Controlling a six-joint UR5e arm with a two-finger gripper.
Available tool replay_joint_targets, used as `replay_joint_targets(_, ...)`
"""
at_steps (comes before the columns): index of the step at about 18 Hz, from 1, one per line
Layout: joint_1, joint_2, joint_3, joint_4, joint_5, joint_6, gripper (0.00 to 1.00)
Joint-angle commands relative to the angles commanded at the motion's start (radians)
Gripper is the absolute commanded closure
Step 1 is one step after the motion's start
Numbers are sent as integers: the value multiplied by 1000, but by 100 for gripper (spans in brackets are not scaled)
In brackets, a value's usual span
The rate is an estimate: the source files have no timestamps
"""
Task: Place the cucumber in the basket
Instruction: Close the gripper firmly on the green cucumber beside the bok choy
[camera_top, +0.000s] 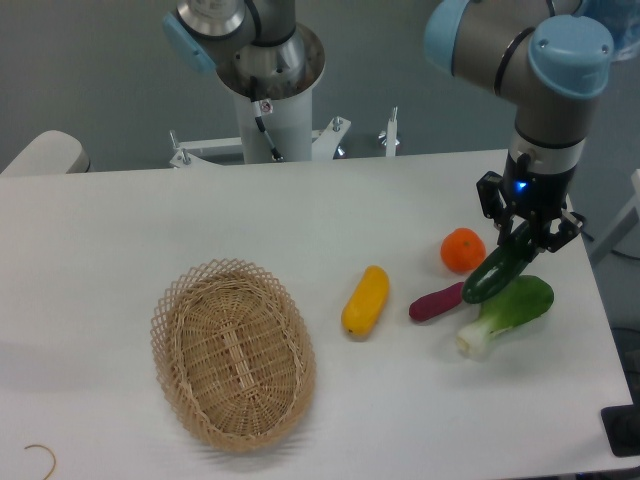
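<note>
The dark green cucumber (494, 273) hangs tilted well above the table at the right, its upper end clamped in my gripper (524, 238), which is shut on it. Its lower end points down and left, over the spot between the purple vegetable and the bok choy. The tan wicker basket (172, 318) lies far to the left near the front edge and holds nothing.
A yellow vegetable (366, 300) lies right of the basket. A purple vegetable (436, 302), an orange fruit (462, 250) and a leafy bok choy (510, 310) crowd under and around the gripper. The robot base column (272, 110) stands at the back.
</note>
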Motion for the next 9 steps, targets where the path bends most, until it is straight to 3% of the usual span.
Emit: replay_joint_targets(9,2,-2,-2,0,0,-9,69)
